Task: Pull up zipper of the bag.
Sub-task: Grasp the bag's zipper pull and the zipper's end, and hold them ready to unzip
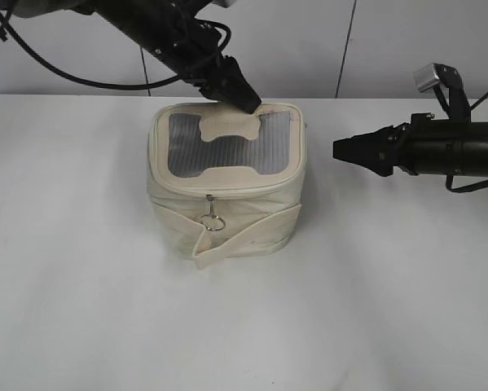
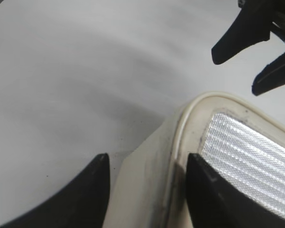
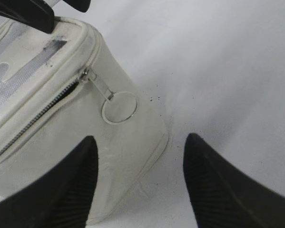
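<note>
The cream bag [image 1: 227, 175] stands mid-table, grey mesh panel and bone patch on top, strap round its front. A silver slider with ring pull [image 1: 213, 218] hangs at the front of the zipper track. In the right wrist view another slider [image 3: 85, 76] with ring [image 3: 119, 107] sits on the bag's [image 3: 109, 142] near side, dark open teeth running left of it. My left gripper [image 1: 250, 101] is open at the back top rim; its fingers [image 2: 148, 156] straddle the bag's rim [image 2: 180, 137]. My right gripper [image 1: 341, 149] is open [image 3: 141, 137], just right of the bag, not touching.
The white table [image 1: 374, 293] runs all round the bag. A pale panelled wall [image 1: 325, 41] stands behind. The right gripper's fingers show in the left wrist view [image 2: 256, 52] beyond the bag's corner.
</note>
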Available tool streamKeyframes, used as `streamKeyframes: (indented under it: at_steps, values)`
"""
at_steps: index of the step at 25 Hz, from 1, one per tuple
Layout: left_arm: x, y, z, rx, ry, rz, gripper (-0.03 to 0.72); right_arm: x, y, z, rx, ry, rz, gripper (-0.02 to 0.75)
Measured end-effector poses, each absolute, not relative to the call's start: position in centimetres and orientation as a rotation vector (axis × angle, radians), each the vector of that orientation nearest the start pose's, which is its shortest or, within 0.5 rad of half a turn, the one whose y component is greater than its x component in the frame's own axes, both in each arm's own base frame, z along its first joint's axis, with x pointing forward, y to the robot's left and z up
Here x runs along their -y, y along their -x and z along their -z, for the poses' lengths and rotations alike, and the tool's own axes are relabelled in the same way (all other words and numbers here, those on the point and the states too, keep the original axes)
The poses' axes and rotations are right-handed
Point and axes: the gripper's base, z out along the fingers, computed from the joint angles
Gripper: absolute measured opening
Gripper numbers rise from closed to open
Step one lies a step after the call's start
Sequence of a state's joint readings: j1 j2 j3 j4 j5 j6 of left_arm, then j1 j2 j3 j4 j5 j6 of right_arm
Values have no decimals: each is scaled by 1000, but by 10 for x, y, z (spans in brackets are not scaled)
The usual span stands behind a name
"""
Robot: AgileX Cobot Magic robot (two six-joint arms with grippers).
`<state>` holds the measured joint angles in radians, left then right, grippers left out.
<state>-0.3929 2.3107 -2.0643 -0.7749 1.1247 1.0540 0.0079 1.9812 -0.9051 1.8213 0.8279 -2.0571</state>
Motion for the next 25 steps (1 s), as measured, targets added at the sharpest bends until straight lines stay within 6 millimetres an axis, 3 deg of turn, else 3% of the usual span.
streamKeyframes:
  at_steps: [9, 10, 14, 15, 25]
  values:
    - [240, -435, -220, -2124, -1500, 797, 383, -68, -352, -118, -2109, 550, -837, 454]
    - [240, -435, -219, -2127, -1502, 786, 365, -68, -352, -118, -2108, 554, -837, 454]
    - [242, -434, -218, -2132, -1522, 760, 111, -73, -351, -118, -2080, 627, -813, 454]
    - [241, -434, -218, -2134, -1526, 759, 76, -76, -351, -118, -2066, 660, -802, 454]
    - [241, -434, -218, -2134, -1527, 761, 48, -100, -368, -125, -1947, 840, -744, 454]
